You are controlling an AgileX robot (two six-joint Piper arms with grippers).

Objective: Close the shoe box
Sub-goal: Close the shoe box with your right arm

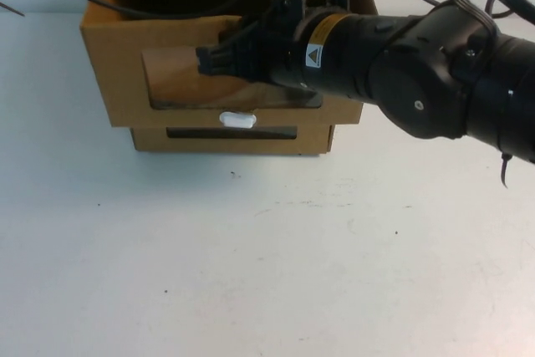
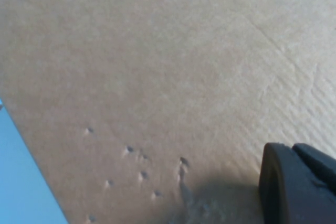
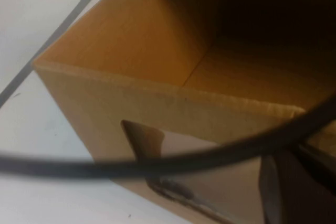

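The shoe box [image 1: 125, 48] sits pulled open at the desk's [image 1: 267, 273] far edge, atop a lower box [image 1: 232, 138]. The right tool [image 1: 219, 58] rests against its window; the left tool [image 2: 296, 184] lies close against cardboard. I cannot tell either tool's opening.

The right gripper [image 1: 209, 60] is being held extended leftward; the left gripper [image 2: 296, 184] is seen only partly.

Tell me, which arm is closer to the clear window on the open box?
Right. The right gripper is at the window, in front of it; the left gripper faces plain cardboard, window out of sight.
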